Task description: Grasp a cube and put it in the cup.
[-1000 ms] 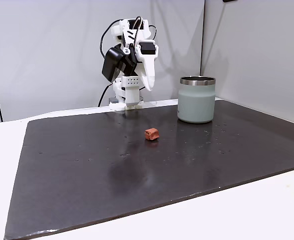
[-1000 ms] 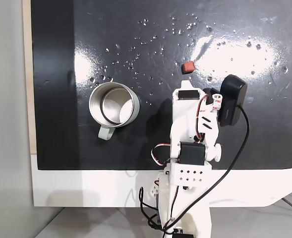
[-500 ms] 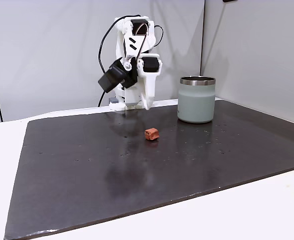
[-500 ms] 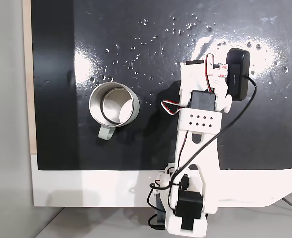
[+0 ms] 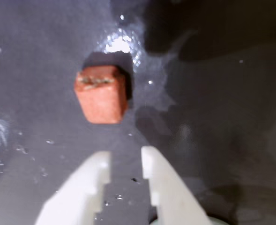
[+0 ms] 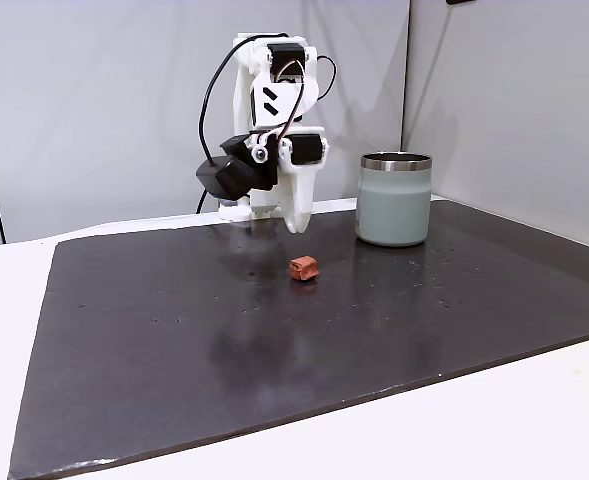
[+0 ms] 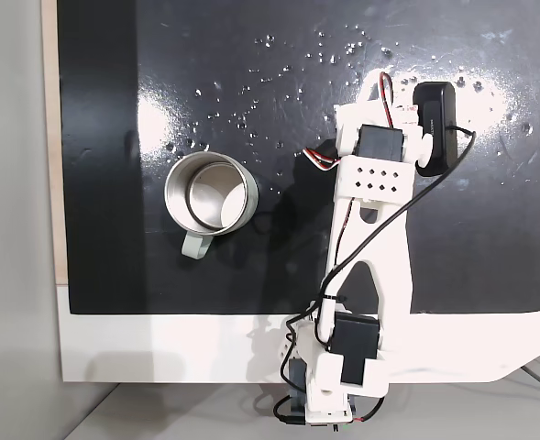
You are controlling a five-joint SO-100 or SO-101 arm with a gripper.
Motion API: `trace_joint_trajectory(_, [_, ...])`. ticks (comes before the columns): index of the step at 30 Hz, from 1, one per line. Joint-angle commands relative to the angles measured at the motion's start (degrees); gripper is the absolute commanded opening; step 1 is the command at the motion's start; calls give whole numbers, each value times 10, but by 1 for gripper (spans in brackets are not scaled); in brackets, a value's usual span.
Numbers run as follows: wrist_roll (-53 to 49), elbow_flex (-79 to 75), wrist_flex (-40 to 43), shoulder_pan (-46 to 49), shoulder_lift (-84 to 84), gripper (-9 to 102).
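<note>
Cube (image 5: 101, 95) lies just beyond gripper (image 5: 126, 157), untouched.

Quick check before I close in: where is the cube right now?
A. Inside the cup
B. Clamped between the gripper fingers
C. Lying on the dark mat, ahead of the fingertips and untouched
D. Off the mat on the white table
C. In the wrist view the cube lies on the dark mat beyond the gripper, with bare mat between them; the cup stands apart.
</note>
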Motion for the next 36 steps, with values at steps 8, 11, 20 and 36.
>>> trace_joint_trajectory(8, [4, -114, 55, 10, -51, 27])
trace_joint_trajectory(11, [4, -129, 63, 11, -67, 28])
trace_joint_trajectory(20, [0, -137, 56, 11, -127, 27])
trace_joint_trajectory(36, [-4, -148, 28, 4, -209, 24])
